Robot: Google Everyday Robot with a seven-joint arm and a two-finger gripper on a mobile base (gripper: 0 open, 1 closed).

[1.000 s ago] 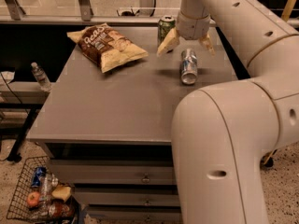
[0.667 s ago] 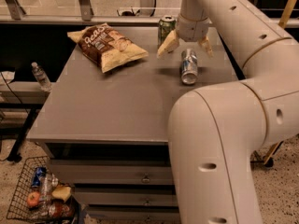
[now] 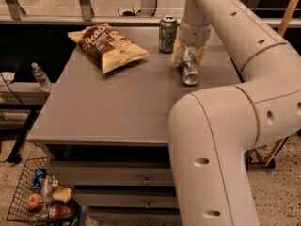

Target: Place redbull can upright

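The redbull can (image 3: 190,68), slim and blue-and-silver, lies on its side on the grey table (image 3: 117,107), its silver end pointing toward the front. My gripper (image 3: 189,55) hangs down from the white arm over the can's far end. It is open, with one pale finger (image 3: 177,53) on the can's left and the other on its right, straddling it low near the tabletop. I cannot tell whether the fingers touch the can.
A wider green can (image 3: 168,33) stands upright just behind and left of the gripper. A chips bag (image 3: 109,46) lies at the table's back left. The large white arm (image 3: 221,140) covers the table's right front. A water bottle (image 3: 41,76) and a wire basket (image 3: 42,199) are at the left.
The gripper has come lower over the lying can and its fingers now stand closer to the can's sides. The can has not moved.
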